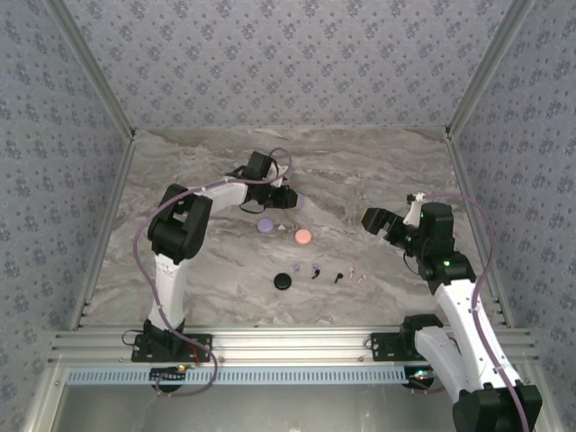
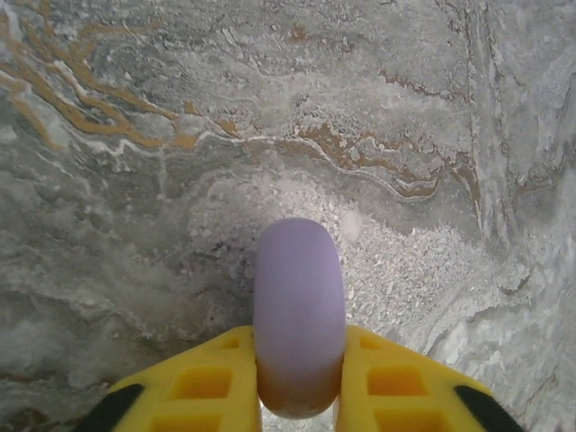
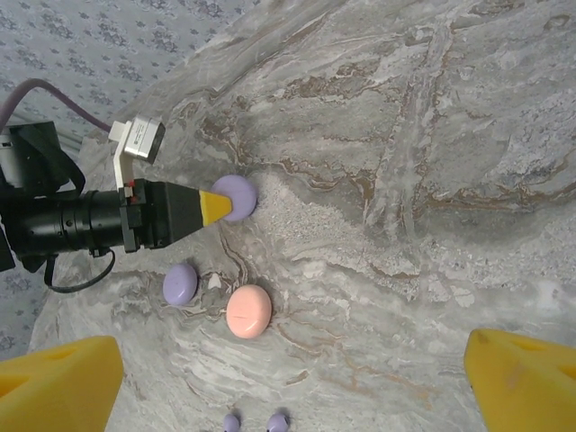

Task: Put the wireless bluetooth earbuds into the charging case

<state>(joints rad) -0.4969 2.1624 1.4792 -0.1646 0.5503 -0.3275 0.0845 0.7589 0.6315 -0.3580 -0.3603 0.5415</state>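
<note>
My left gripper [image 2: 299, 396] is opening around a lilac round charging case [image 2: 299, 315], still on edge between the yellow fingers [image 2: 207, 387] low over the marble table. This case [image 3: 238, 193] lies at the far middle of the table [image 1: 301, 203]. Two lilac earbuds [image 1: 301, 269] [image 1: 315, 269], two black earbuds [image 1: 338, 277] and two pale pink earbuds [image 1: 352, 272] [image 1: 362, 277] lie in a row nearer the front. My right gripper [image 1: 382, 223] hovers open to their right, its fingers [image 3: 58, 387] wide apart with nothing between them.
A second lilac disc [image 1: 265, 225], a pink disc [image 1: 303, 236] and a black disc [image 1: 284, 282] lie flat on the marble. A small white scrap [image 3: 216, 282] sits between the lilac and pink discs. Patterned walls enclose the table on three sides.
</note>
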